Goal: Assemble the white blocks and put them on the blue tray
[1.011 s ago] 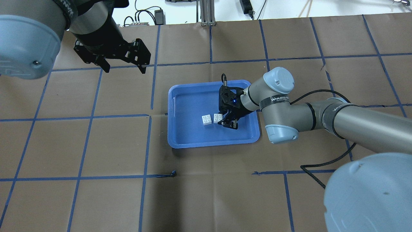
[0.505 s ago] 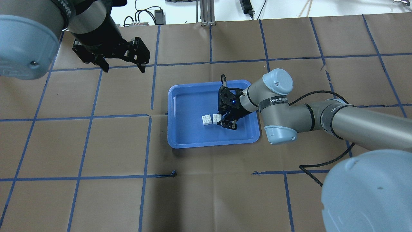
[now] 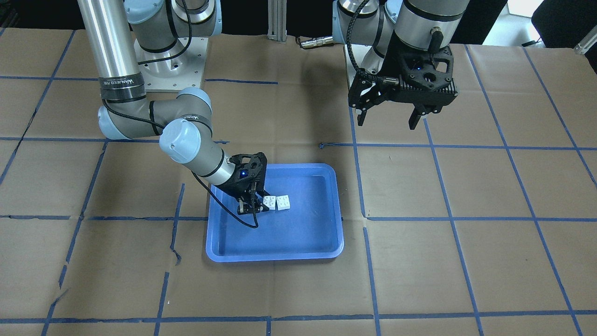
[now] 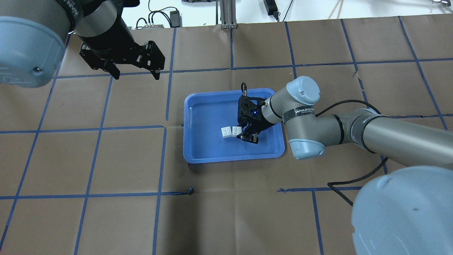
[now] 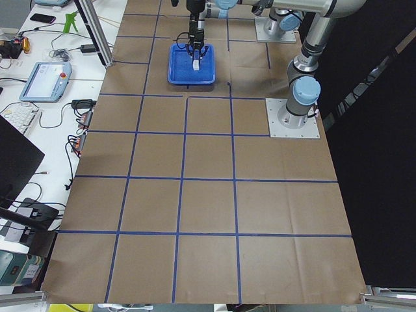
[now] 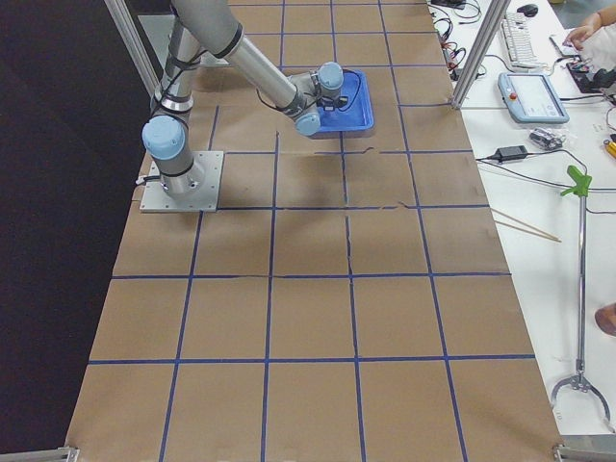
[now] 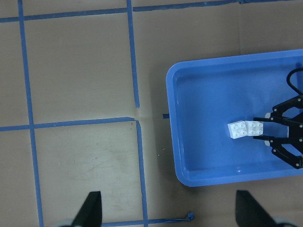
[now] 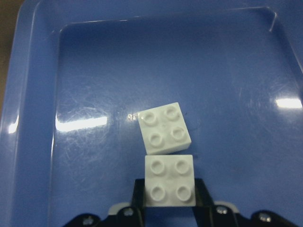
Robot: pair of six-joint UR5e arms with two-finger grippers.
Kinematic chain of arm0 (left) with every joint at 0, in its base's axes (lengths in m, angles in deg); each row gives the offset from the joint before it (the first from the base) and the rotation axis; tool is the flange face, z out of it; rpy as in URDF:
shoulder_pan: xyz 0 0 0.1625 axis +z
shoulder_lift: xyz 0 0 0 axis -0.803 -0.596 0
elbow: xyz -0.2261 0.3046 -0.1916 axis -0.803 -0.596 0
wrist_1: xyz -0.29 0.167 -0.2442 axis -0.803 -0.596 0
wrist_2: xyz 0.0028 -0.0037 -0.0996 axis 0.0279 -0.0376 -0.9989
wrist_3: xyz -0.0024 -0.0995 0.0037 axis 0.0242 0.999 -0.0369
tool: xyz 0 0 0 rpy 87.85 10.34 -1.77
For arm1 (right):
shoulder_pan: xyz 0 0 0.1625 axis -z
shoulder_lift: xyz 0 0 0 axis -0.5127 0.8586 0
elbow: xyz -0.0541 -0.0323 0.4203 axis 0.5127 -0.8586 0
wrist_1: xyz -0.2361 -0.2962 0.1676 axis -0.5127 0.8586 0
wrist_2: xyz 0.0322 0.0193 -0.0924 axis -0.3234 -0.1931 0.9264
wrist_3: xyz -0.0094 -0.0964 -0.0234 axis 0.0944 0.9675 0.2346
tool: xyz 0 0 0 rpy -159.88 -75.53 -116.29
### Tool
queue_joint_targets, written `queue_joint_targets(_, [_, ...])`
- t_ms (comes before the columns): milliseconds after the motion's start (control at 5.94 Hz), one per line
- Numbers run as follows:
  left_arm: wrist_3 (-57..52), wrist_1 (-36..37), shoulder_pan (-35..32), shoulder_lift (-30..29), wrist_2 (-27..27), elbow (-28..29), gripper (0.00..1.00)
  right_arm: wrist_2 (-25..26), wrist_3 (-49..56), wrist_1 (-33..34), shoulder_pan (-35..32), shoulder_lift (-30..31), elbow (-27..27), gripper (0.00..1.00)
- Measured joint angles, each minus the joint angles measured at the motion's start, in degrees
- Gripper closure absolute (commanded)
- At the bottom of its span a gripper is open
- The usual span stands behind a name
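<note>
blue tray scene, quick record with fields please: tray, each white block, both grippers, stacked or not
tray: blue tray, on the brown taped table, both blocks inside
held block: held block, white, studs up
free block: free block, white, studs up, slightly turned, right beside held block
stacked: no, side by side
right gripper: right gripper, low in tray, shut on held block
left gripper: left gripper, open, empty, away from tray

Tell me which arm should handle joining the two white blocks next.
Right. The right tool grips one white block inside the blue tray, right beside the other block. The left tool hangs open, away from the tray.
</note>
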Motion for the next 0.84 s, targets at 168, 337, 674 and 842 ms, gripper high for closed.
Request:
queue_joint_targets(168, [0.0, 0.0, 0.0, 0.0, 0.0, 0.0, 0.02, 0.0, -0.4, 0.0, 0.0, 0.1, -0.1, 0.64])
queue_joint_targets(337, [0.0, 0.0, 0.0, 0.0, 0.0, 0.0, 0.02, 0.0, -0.9, -0.1, 0.0, 0.2, -0.1, 0.64])
queue_joint_targets(674, [0.0, 0.1, 0.0, 0.0, 0.0, 0.0, 0.02, 0.0, -1.3, -0.1, 0.0, 0.2, -0.2, 0.64])
queue_joint_targets(842, [0.0, 0.2, 0.0, 0.0, 0.0, 0.0, 0.02, 0.0, -1.4, -0.2, 0.0, 0.2, -0.2, 0.64])
